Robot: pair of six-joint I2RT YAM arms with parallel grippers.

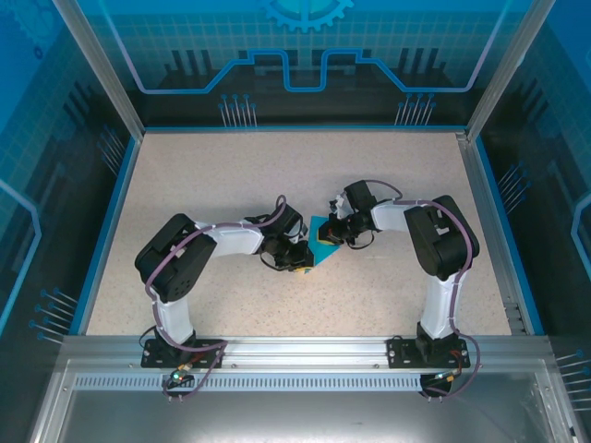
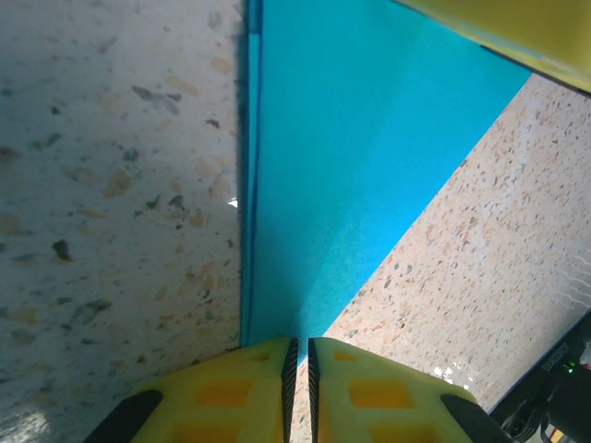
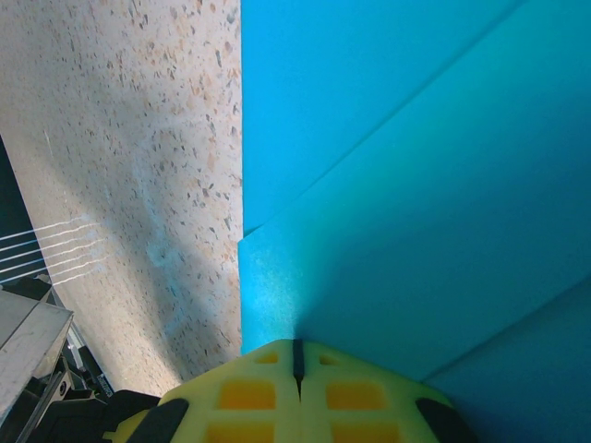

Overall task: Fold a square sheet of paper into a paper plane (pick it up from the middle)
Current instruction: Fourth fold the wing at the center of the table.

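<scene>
From where I stood, the left arm (image 1: 185,263) reached in across the speckled table (image 1: 231,175) toward its middle, and the left gripper (image 1: 302,261) sat low at the near left corner of the cyan paper (image 1: 323,231). Its wrist camera looked straight down its yellow fingers (image 2: 231,397). They were drawn almost together, with only a thin dark slit left between the ribbed pads. The paper (image 2: 342,166) narrowed to a point that ran right into that slit, but the left gripper (image 2: 298,369) did not have the tip pinched yet. The sheet was already folded. One long straight edge lay against the table (image 2: 111,185) on the left and a slanted edge cut away on the right. It lay flat or very nearly flat on the surface. At the far end of the paper a yellow finger (image 2: 517,28) of the other gripper came in over it. Further right, the right gripper (image 1: 334,233) met the paper from the opposite side. In its own view the right gripper (image 3: 297,355) had its fingers (image 3: 249,397) fully closed, seam to seam. The paper (image 3: 416,185) spread out ahead of them in overlapping layers, a lower flap ending at a square corner beside the bare table (image 3: 157,138). The creases converged on the closed fingertips, but I could not tell whether any paper was caught between them or merely lay under them.
</scene>
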